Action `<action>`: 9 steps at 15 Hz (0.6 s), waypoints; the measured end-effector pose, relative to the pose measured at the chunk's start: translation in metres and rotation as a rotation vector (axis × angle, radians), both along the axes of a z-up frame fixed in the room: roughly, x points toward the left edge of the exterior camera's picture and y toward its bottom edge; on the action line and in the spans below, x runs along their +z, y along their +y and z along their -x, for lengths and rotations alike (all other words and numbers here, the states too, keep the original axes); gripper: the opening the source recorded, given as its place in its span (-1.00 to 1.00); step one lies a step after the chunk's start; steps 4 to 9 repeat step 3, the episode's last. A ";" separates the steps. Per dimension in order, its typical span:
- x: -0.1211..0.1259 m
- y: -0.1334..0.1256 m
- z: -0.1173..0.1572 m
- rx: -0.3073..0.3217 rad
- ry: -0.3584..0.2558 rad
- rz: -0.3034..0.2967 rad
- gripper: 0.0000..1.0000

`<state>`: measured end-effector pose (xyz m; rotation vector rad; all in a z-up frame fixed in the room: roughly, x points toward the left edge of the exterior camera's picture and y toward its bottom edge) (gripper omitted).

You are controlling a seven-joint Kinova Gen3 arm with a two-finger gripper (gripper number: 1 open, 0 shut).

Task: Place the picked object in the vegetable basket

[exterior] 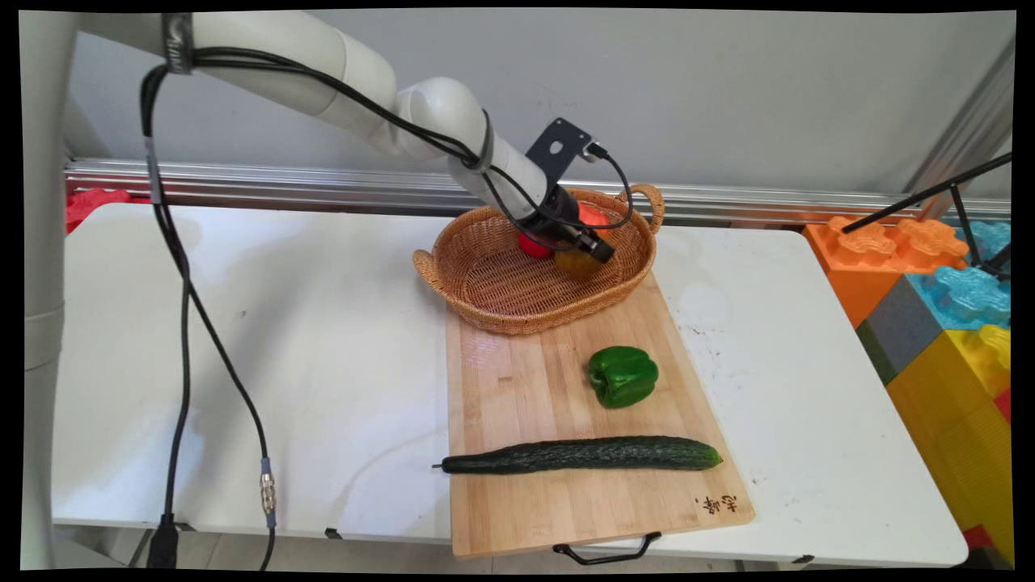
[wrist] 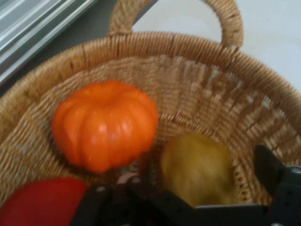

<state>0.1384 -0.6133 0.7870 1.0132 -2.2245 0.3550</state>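
Tool (wrist: 202, 188) inside wicker basket (exterior: 485, 283), spread wide around yellow-brown fruit (wrist: 197, 167), not clenched; orange pumpkin (wrist: 106, 125) and red fruit (wrist: 42, 202) alongside.

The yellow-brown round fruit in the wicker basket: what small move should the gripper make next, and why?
Probably keep opening the black two-finger gripper to let go of the yellow-brown round fruit. In the hand view its open fingers stand on either side of the fruit, inside the woven wicker basket, beside the orange pumpkin-shaped thing.

Bright even light, blurred hand view
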 end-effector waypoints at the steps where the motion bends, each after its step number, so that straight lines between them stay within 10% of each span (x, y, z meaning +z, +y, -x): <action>1: 0.001 -0.001 0.003 -0.005 0.002 0.004 1.00; 9: 0.007 -0.002 0.009 -0.019 0.002 0.014 1.00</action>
